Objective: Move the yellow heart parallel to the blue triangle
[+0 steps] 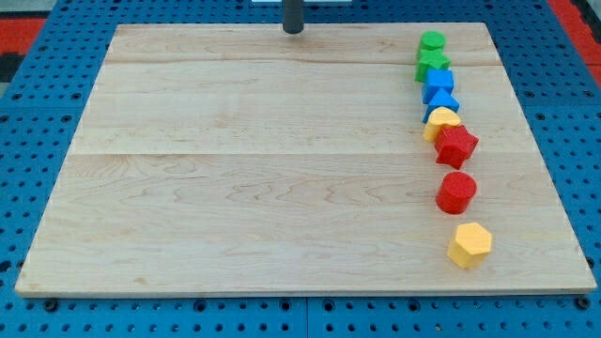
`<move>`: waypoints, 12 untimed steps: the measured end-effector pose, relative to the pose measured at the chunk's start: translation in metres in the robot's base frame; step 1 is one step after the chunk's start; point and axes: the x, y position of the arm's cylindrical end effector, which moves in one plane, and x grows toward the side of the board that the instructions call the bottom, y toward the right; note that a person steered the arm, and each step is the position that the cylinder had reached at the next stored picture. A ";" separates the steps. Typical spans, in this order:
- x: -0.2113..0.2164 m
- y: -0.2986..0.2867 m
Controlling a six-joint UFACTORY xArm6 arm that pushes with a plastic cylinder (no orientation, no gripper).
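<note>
- My tip (294, 30) sits at the desk's (235, 188) top edge, near the middle, well apart from every block; the end effector is a plain rod, so it has no jaws to spread or press.
- All blocks line up in one column down the view's right – green cylinder (432, 41) at the top, green star (432, 64) touching below it, then a blue block (439, 83) whose shape I cannot settle.
- The blue triangle (441, 103) comes next, and the yellow heart (439, 122) is tucked just beneath it, touching – partly covered by the red star (456, 145), so its outline is hard to read.
- Lower down, the red cylinder (456, 192) and the yellow hexagon (469, 245) stand apart from the pack.
- Wide bare wood runs left of the column; only a narrow strip separates it from the desk's right edge.
- The rod's upper part is cut off by the view's top.
</note>
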 end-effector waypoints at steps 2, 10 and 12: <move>-0.002 0.079; 0.124 0.297; 0.179 0.244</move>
